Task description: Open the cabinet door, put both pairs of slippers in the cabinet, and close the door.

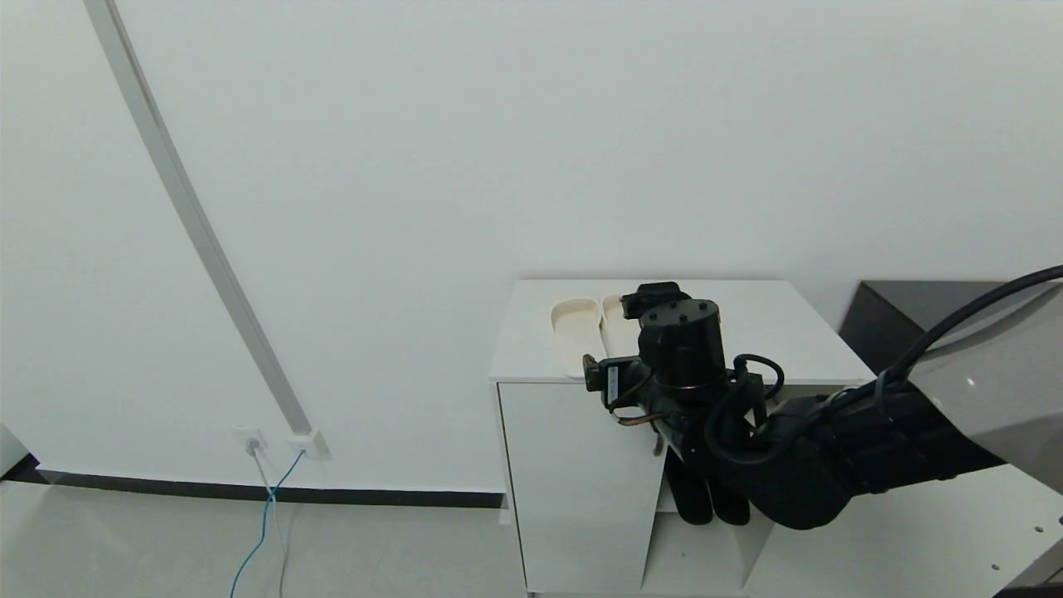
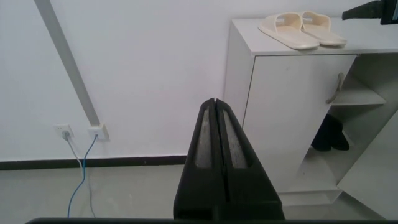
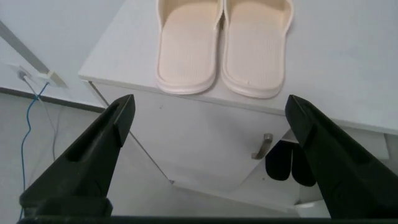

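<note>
A white cabinet (image 1: 789, 332) stands against the wall. Its right door (image 1: 913, 540) is swung open and its left door (image 1: 573, 482) is closed. A cream pair of slippers (image 1: 575, 332) lies on the cabinet top near the front left corner. A black pair of slippers (image 1: 706, 498) stands inside the open compartment. My right gripper (image 3: 210, 104) hovers open just in front of and above the cream slippers (image 3: 221, 43), holding nothing. My left gripper (image 2: 215, 106) is shut and empty, well away from the cabinet (image 2: 292, 124) on its left side.
A grey conduit (image 1: 191, 216) runs slantwise down the wall to two sockets (image 1: 249, 438) with cables. A dark piece of furniture (image 1: 913, 307) stands right of the cabinet. The left door carries a handle (image 3: 264, 146). Open floor lies to the left.
</note>
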You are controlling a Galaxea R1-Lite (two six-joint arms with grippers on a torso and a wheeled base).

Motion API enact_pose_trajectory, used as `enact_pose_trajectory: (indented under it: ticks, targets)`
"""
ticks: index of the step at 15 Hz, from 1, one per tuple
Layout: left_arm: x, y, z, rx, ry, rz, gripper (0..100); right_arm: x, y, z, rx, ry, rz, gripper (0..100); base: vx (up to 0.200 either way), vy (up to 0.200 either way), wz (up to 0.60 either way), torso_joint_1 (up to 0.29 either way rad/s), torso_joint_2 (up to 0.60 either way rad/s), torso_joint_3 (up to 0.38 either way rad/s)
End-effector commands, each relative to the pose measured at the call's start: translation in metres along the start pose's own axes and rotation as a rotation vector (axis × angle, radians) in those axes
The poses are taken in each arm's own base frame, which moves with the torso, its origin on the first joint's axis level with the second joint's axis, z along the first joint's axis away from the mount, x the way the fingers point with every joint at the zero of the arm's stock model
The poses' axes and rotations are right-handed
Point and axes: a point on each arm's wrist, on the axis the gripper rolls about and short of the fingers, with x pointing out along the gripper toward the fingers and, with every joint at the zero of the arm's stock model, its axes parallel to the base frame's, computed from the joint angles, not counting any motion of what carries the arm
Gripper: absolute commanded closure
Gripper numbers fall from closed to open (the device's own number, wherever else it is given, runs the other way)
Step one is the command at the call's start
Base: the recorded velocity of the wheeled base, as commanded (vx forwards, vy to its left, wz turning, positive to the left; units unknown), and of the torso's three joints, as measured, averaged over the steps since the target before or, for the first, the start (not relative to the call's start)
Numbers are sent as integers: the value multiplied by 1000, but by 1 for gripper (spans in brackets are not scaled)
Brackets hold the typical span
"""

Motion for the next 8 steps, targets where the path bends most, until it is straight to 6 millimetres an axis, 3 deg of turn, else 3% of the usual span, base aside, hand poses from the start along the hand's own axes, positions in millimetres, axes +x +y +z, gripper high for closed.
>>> enact_pose_trajectory:
  ticks: [1, 7, 8]
  targets:
    - [0, 0, 0, 0, 1, 0, 100, -2, 0, 1, 2, -4, 4, 0, 200, 0, 0, 2, -2, 2]
    - [0, 0, 0, 0, 1, -1, 100, -7, 0, -1, -5, 4, 8, 0, 200, 0, 0, 6, -1, -1]
    - [0, 0, 0, 0, 1, 0, 100, -7, 0, -3, -7, 8, 7, 0, 0, 0, 0, 0, 0, 0]
